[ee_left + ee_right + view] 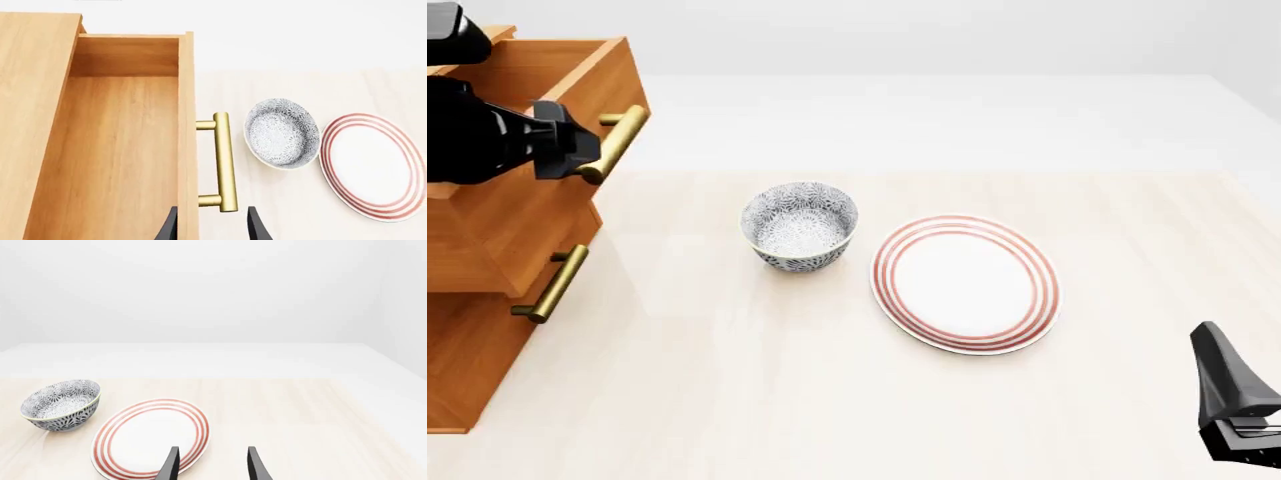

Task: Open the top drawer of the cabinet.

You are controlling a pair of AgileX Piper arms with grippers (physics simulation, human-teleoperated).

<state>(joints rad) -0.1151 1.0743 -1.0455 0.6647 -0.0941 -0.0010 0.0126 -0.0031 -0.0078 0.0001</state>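
The top drawer (120, 150) is rigid, heavy wood; its smooth brass handle (225, 161), between the left gripper (212, 225)'s spread fingers, is the hold.

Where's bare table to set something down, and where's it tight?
Free: the table strip in front of the bowl and plate, and right of the plate. Tight: the narrow gap between bowl and plate, and around the open top drawer, where the left hand sits.

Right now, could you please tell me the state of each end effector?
Left end effector: open, fingers either side of the top drawer's brass handle, not clamped.
Right end effector: open, holding nothing.
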